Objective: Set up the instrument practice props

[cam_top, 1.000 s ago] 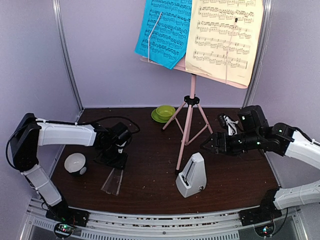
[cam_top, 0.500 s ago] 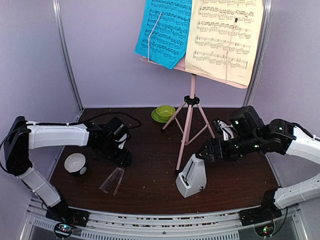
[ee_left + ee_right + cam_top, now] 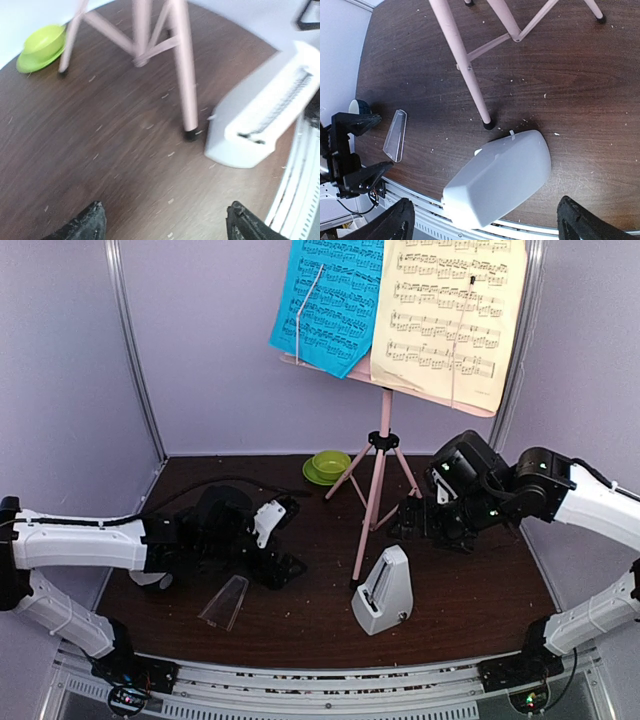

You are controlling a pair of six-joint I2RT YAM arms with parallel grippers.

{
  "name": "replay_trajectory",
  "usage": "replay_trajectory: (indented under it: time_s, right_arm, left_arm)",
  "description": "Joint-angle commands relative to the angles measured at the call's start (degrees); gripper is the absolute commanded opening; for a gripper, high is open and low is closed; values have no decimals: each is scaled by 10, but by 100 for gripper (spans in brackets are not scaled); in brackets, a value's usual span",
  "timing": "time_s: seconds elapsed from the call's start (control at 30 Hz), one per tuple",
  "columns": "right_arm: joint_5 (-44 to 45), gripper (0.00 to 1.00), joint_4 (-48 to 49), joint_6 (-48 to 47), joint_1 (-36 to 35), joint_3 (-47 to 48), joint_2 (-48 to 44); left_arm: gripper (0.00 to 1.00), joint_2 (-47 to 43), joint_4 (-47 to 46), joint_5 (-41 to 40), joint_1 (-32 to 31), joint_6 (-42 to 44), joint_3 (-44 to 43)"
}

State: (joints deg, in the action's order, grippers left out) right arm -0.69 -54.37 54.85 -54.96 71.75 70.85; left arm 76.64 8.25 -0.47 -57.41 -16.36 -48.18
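Left hand (image 3: pixel 162 222) has swung right toward the metronome (image 3: pixel 384 590), jaws apart.

The left arm (image 3: pixel 85 540) stretches low toward the right, jaws wide apart; the right arm (image 3: pixel 600 510) bends inward, jaws equally spread

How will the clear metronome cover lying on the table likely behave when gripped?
The clear cover looks thin-walled and hollow, so probably light and somewhat flexible. Its smooth, tapered sides may slip from closing jaws.
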Motion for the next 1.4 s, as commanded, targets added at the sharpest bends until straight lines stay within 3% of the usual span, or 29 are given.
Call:
replay_trajectory:
  time_s: [0.0, 0.17, 0.3, 0.6, 0.8, 1.0, 1.17, 1.37]
  right_arm:
    - [26, 100, -46, 53, -3, 18, -2]
    - [64, 100, -15, -6, 8, -55, -87]
    - [55, 100, 82, -5, 26, -189, -236]
    - [41, 98, 155, -13, 41, -328, -376]
    - [30, 93, 189, -24, 41, -381, -423]
    - [18, 93, 202, -39, 41, -397, -421]
    - [3, 93, 226, -53, 40, -400, -418]
    - [-24, 91, 277, -71, 32, -408, -392]
  left_arm:
    - [87, 24, -223, 76, -30, 76, 1]
    - [93, 136, -227, 92, -88, 92, -115]
    - [98, 216, -230, 79, -130, 84, -201]
    - [96, 302, -244, 32, -136, 67, -249]
    - [81, 329, -237, 67, -135, 87, -265]
    - [53, 343, -214, 69, -136, 67, -280]
    - [23, 259, -234, 31, -138, 46, -224]
    - [7, 149, -224, -37, -141, 7, -124]
